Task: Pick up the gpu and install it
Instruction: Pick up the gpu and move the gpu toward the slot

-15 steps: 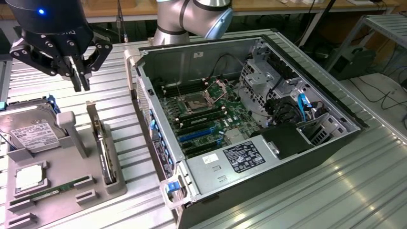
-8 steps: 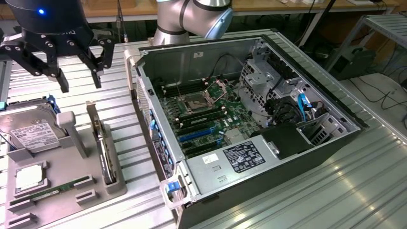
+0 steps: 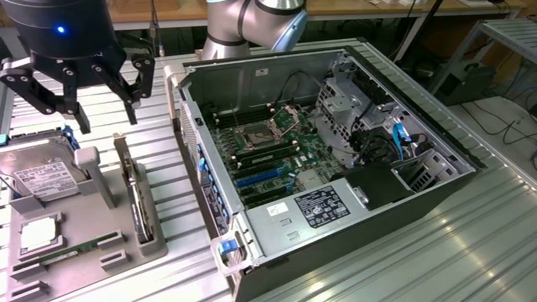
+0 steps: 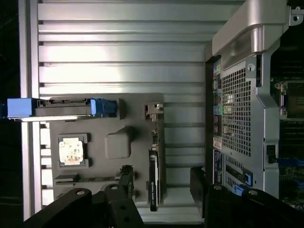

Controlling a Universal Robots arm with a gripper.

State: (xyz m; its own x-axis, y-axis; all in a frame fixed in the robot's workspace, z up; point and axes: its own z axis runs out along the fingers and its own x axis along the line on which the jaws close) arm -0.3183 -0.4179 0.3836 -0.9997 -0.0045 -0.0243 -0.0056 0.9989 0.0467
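Where the gripper (image 3: 107, 123) hangs: upper left of the exterior view, above the grey holder (image 3: 126, 251).
fingers (image 3: 132, 113): spread wide, pinching nothing.
gpu (image 3: 138, 204): on edge in the holder's slot, lower left; in the wrist view it sits between the fingers, untouched.
computer case (image 3: 251, 78): open, centre frame.

The gpu (image 3: 139, 204) is a thin, dark card standing upright on its long edge. It sits in a slot along the edge of the gray holder tray (image 3: 100, 217) on the exterior view's right, a silver bracket at one end.
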